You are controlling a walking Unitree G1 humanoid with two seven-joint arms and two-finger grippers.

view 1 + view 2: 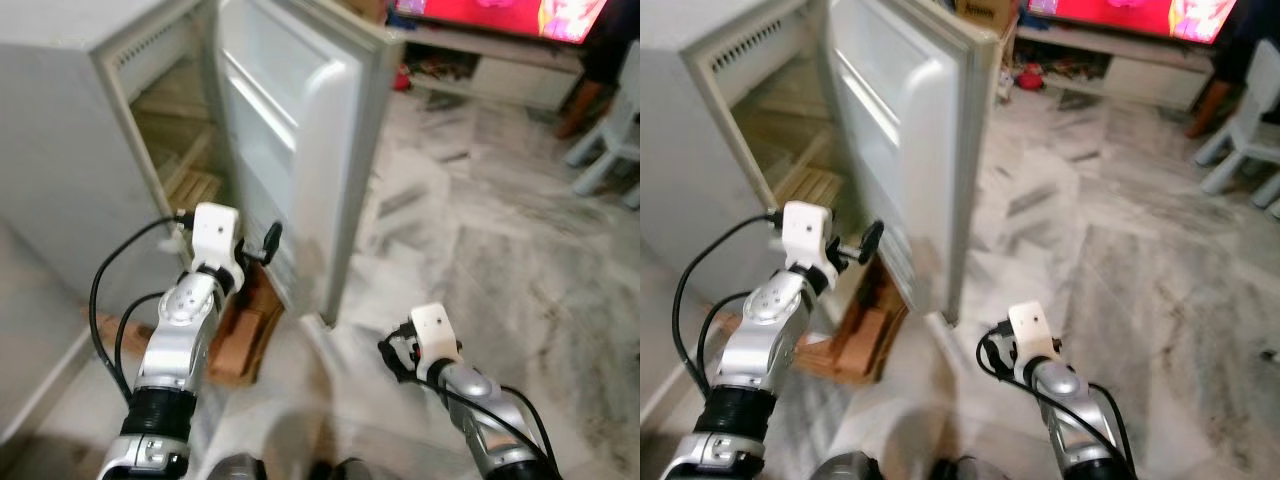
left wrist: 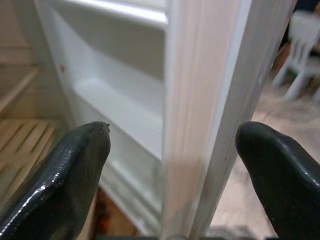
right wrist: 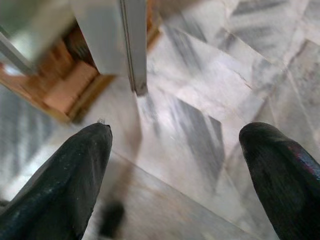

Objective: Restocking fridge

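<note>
Where marble floor (image 1: 500, 240) gleams, smooth white fridge door (image 1: 300, 130)

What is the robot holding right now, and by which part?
Nothing. The left gripper is open, its fingers short of the fridge door edge. The right gripper is open above the marble floor.
</note>
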